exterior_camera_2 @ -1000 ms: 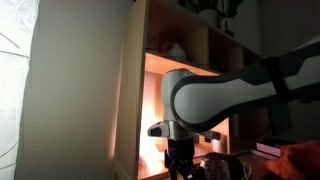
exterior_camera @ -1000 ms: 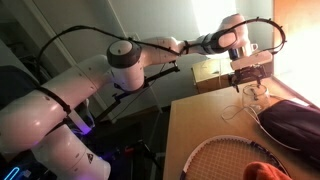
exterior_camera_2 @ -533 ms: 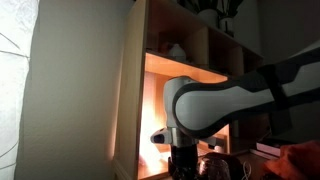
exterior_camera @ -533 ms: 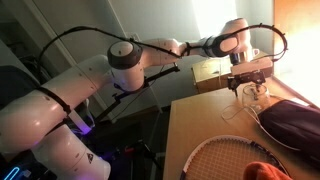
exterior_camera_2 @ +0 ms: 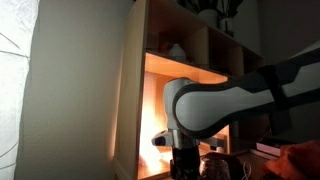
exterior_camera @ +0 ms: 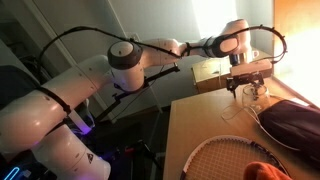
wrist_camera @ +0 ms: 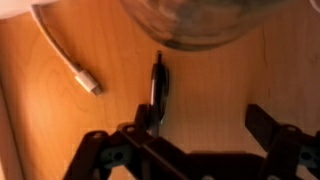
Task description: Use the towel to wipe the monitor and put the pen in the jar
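Note:
The wrist view looks down on the wooden desk. A dark pen lies there lengthwise, its near end right at my left fingertip. My gripper is open, its jaws wide apart with nothing between them. The round base of the clear glass jar fills the top of that view, just beyond the pen. In an exterior view the gripper hovers low beside the jar at the desk's far end. The orange towel lies at the near edge. A bright glow at the right may be the monitor.
A white cable with a plug lies left of the pen. A dark zippered pouch lies at the desk's right side and a racket at its near edge. A cardboard box stands behind the desk. A lit shelf unit rises behind the gripper.
The arm has dipped slightly toward the desk near the jar. The jaws stay open.

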You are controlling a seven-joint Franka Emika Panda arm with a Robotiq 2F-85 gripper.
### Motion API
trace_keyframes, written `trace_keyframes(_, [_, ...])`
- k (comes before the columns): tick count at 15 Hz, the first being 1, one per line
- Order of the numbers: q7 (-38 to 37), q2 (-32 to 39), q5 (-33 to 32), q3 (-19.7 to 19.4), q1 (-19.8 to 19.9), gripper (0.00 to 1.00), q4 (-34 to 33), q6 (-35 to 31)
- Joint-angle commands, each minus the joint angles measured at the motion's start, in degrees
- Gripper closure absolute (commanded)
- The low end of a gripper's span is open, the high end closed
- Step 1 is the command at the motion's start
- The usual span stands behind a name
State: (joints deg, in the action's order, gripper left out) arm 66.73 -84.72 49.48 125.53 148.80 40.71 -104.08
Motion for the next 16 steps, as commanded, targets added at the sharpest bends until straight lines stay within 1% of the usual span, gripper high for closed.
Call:
trace_keyframes(1, [-0.07,0.01,0.47,-0.4,0.26,0.0,-0.36,2.09])
trace_keyframes(4, [-0.51,0.0,-0.49,-0.8,0.13,0.0,-0.25,0.42])
trace_keyframes(7, [-0.91,0.0,-1.8,-0.99,0.03,0.0,-0.13,0.3])
trace_keyframes(14, [1.86,0.0,-2.92,-0.53,0.03,0.0,0.34,0.35])
trace_keyframes(16, [3.87,0.0,-1.58,-0.43,0.03,0.0,0.6,0.61])
